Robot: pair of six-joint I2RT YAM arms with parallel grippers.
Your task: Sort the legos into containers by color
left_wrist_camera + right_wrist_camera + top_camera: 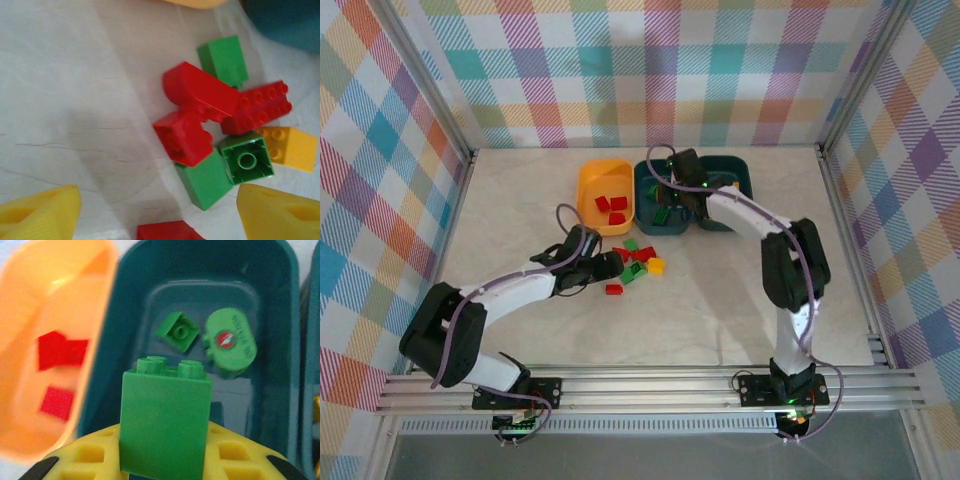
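Top view: loose bricks heaped mid-table, pointing every way. One red brick lies apart, nearer the arms. Pale marbled table, plaid walls. In a row at the far side: orange tub, middle teal tub, right teal tub. Left claw is just beside the heap. Right claw is over the middle teal tub.

Left wrist: red, green and yellow bricks jumbled, touching. The long red brick slants up to the right. Jaws spread wide, yellow fingertips either side, gripping nothing.

Right wrist: green brick upright, long axis vertical, studs up, clamped between yellow fingers over the middle teal tub. Inside the tub are a small green brick and a round green piece. Red bricks are in the orange tub.
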